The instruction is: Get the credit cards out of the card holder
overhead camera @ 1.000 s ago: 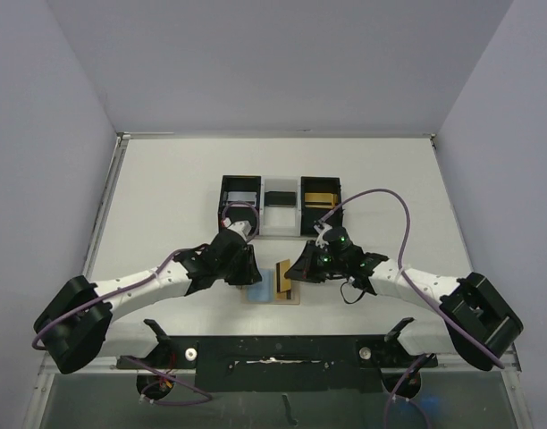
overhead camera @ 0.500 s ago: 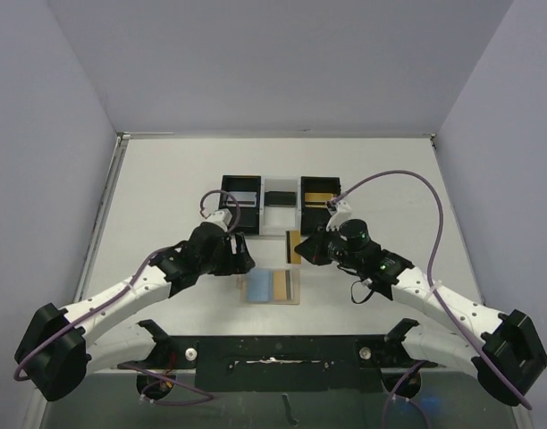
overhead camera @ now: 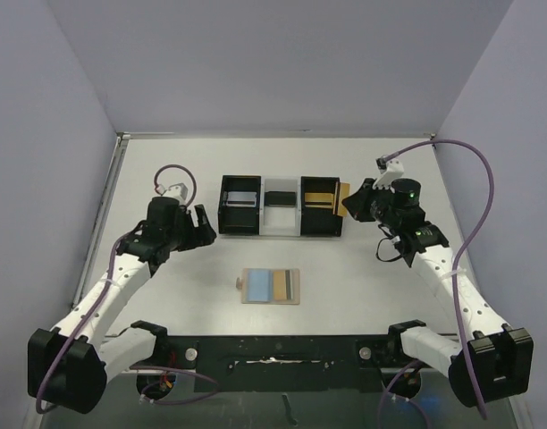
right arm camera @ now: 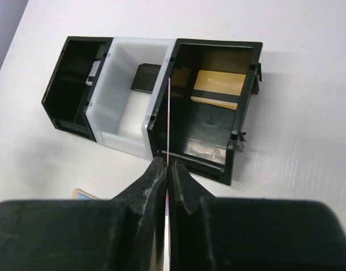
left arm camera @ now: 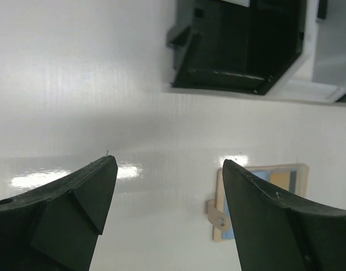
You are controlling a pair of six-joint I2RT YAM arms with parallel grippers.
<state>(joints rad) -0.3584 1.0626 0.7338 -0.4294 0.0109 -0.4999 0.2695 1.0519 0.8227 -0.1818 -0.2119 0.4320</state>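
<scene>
Card holder: the card holder (overhead camera: 271,301) lies flat on the table (overhead camera: 345,277), on my side of the tray and well apart from both claws.
Card inside: one blue-grey card (overhead camera: 258,286) shows face up in it. A tan band and a dark band lie beside it (I cannot tell whether those are more cards).
Right claw: the right claw (right arm camera: 167,164) is pinched down to a hairline on an edge-on card (right arm camera: 168,118). The card stands upright between the fingers.
Right claw position: from overhead it sits just beside the right end of the tray (overhead camera: 280,231).
Left claw: the left claw (left arm camera: 168,162) is spread wide with nothing between its fingers. It is left of the tray and touches nothing.
Tray: three compartments in a row, black, white, black.
Tray contents: one card each, a grey card (overhead camera: 240,198) on the left, a dark card (overhead camera: 280,198) in the middle and a gold card (overhead camera: 318,197) on the right.
Count: two claws, one holder and one tray. I count five cards for certain.
Right wrist view only: it shows that the held card is gripped by its near edge. It also shows a corner of the holder at the bottom.
Left wrist view only: it shows the bare gap between the left fingers. The holder lies beyond them, with a small tab on its side.
Overhead view only: it shows both arms at once and where each stands relative to the tray.
</scene>
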